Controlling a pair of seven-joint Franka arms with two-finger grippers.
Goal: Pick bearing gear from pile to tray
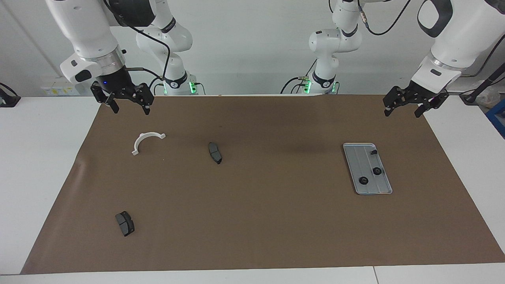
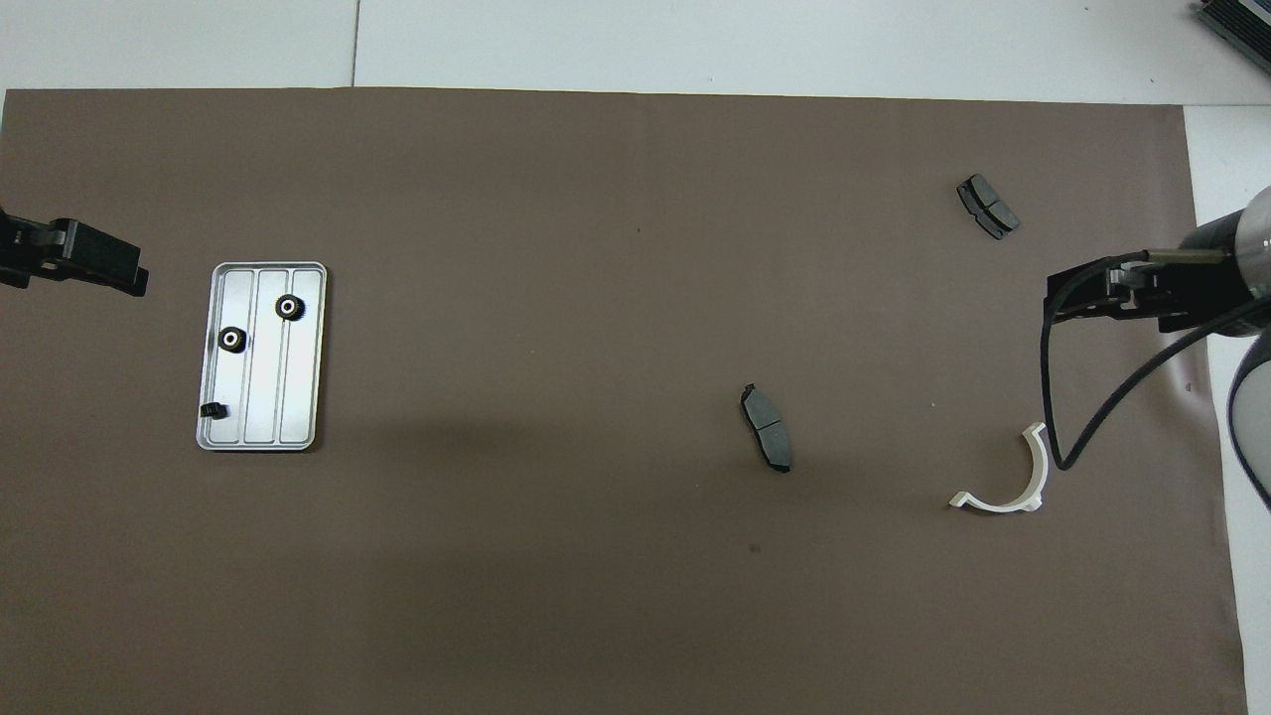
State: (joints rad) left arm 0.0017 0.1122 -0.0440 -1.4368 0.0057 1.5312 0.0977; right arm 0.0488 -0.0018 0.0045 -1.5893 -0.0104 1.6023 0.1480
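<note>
on the brown mat (image 1: 252, 221), toward the left arm's end, the ribbed metal tray (image 1: 357, 157) holds three small black bearing gears (image 1: 377, 170). toward the right arm's end lie the white half-ring bracket (image 1: 146, 141) and two dark brake pads (image 1: 215, 152), all well apart. left gripper (image 1: 405, 109) and right gripper (image 1: 129, 107) hang raised, fingers spread, empty.

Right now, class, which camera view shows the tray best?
The overhead view: the tray appears nearly square-on, so its ribs, rim and three small black parts read clearly. The facing view shows the tray skewed and smaller.
</note>
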